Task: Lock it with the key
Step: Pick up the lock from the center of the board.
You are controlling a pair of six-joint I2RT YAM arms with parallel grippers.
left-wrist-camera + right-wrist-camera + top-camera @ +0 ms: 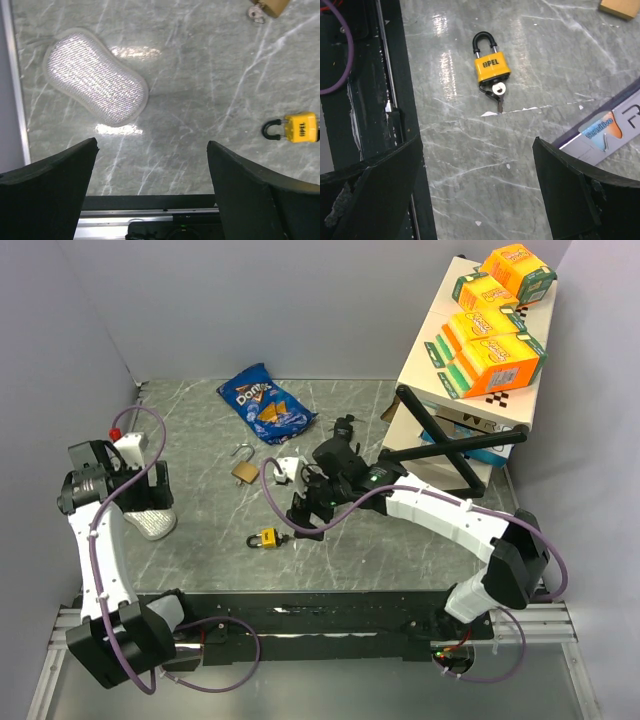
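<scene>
The yellow padlock [491, 67] lay flat on the table [545, 60]. Its key [498, 97] sat in the keyhole at the end of the body nearer the right gripper [476, 160]. That gripper hovered just short of the key, its jaws spread wide and holding nothing. The left gripper [152, 150] hung well apart from the lock, near a silvery scrubbing pad [95, 75], equally wide open and empty.

The likeliest trouble was sliding. Nothing pinned the lock's body, so a pinch and twist on the small key head would probably spin the whole padlock instead of turning the cylinder. A slightly off approach could also knock the key askew or close on the body instead. Whether the shackle was fully pushed home could not be told, and if it was not, turning the key would lock nothing.

The tabletop was a glossy, grey, marble-patterned sheet with patches of glare, and it looked slick. A brass padlock [243, 470] with its shackle open lay farther back, near a blue chip bag [265, 402]. Plain grey walls closed in the space, and a shelf [430, 370] stacked with orange boxes [495, 360] stood at the right rear.
</scene>
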